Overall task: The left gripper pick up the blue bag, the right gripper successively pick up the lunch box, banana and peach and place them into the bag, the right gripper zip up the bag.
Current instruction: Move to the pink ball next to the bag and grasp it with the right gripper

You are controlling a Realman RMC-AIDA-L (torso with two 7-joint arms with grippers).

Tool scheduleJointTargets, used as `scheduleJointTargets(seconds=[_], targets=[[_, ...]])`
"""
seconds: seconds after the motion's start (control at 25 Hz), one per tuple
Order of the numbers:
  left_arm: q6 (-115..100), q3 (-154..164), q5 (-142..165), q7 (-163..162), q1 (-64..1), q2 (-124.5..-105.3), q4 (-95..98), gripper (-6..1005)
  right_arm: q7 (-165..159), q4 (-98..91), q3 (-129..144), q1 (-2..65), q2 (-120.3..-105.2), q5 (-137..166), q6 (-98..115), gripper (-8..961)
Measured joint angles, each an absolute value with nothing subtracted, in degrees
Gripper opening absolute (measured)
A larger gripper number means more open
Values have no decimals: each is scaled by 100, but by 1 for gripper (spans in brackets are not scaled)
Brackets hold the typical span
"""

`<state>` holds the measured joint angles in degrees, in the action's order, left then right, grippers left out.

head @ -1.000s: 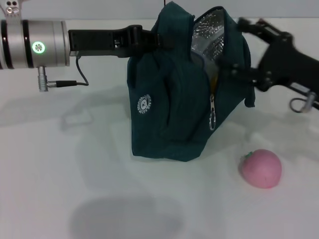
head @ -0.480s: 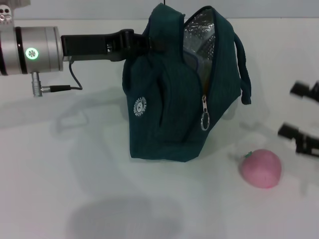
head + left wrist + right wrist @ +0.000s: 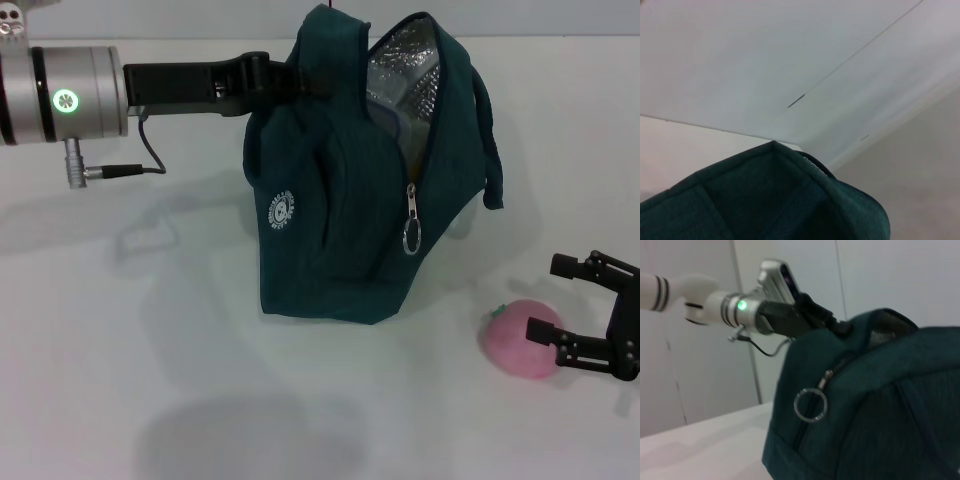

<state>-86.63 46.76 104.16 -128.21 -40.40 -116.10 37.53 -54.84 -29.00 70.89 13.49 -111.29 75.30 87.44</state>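
Observation:
The blue bag (image 3: 340,200) stands on the white table with its zipper open and its silver lining showing. My left gripper (image 3: 298,80) is shut on the bag's top edge and holds it upright; the right wrist view shows that grip (image 3: 836,326) above the bag (image 3: 880,405) and the ring pull (image 3: 810,406). The pink peach (image 3: 515,338) lies on the table to the right of the bag. My right gripper (image 3: 553,298) is low beside the peach's right side and open, one fingertip at the fruit. The lunch box and banana are hidden.
The zipper ring pull (image 3: 411,238) hangs at the bag's front. A loop handle (image 3: 490,150) droops over the bag's right side. The left wrist view shows only bag fabric (image 3: 765,200) against a pale wall. Bare white table (image 3: 150,380) lies in front and to the left.
My right gripper left the bag's opening, swung out to the right and dropped low above the table beside the peach. The bag settled slightly left; the left arm held on.

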Motion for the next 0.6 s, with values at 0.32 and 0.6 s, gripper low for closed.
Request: scheduleJointTargets(seconds=[0.32, 0.6], targets=[[-8617, 4676, 10411, -12818, -4043, -11603, 3749, 45, -5489, -2891, 7103, 1301, -11225, 7769, 8416, 791], [-8587, 4676, 10406, -12809, -4043, -11598, 3744, 45, -5491, -2883, 7081, 1270, -11344, 7978, 8012, 768]])
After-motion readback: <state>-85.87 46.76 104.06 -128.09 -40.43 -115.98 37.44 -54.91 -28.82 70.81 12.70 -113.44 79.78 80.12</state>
